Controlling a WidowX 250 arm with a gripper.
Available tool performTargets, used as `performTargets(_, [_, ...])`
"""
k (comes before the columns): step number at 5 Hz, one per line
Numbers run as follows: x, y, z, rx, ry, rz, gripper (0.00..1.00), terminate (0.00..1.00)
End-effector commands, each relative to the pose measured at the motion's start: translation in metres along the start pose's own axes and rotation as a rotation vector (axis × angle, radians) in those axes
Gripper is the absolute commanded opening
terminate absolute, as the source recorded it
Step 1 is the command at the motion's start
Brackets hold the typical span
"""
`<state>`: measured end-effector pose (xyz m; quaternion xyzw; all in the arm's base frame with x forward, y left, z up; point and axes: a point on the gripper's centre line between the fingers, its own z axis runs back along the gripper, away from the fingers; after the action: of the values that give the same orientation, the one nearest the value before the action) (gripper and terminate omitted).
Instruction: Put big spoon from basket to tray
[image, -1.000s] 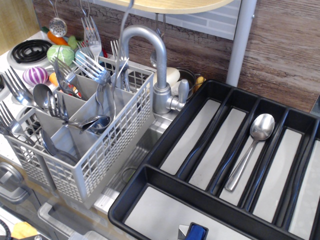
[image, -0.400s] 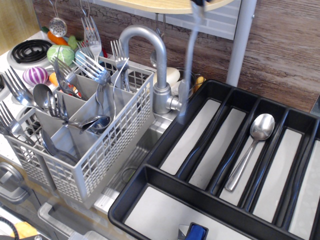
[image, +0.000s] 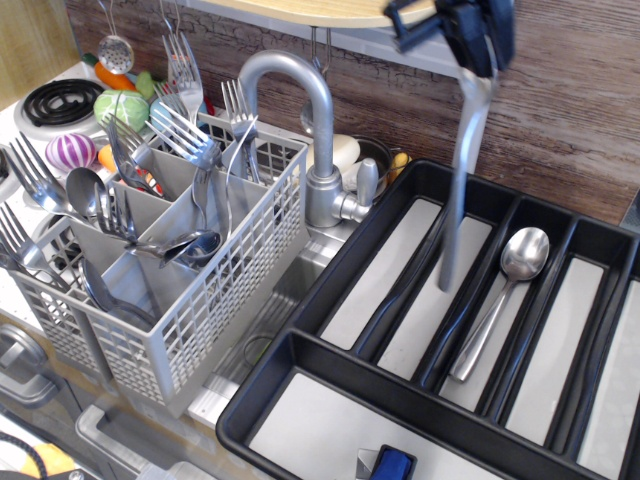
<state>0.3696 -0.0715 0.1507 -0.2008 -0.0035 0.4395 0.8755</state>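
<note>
Observation.image showed, at far left, the grey lattice basket still crowded with forks and shorter spoons, too tangled to count, beside one curved faucet. Right of it lay the one black tray on the worktop, five long compartments visible plus a cross section in front. One spoon already rested in the third long compartment. Above, at top right, the single dark hand pinched the upper end of the big spoon, which hung nearly upright, blurred, its lower end over the second compartment. Transport looked nearly done; the next move probably called for lowering it and letting go.
</note>
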Motion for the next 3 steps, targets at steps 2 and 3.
performTargets(2, [-0.013,-0.006,-0.042,-0.106,-0.036,-0.009,0.0,0.0])
performTargets(3, [-0.016,0.01,-0.053,-0.163,-0.051,-0.006,0.0,0.0])
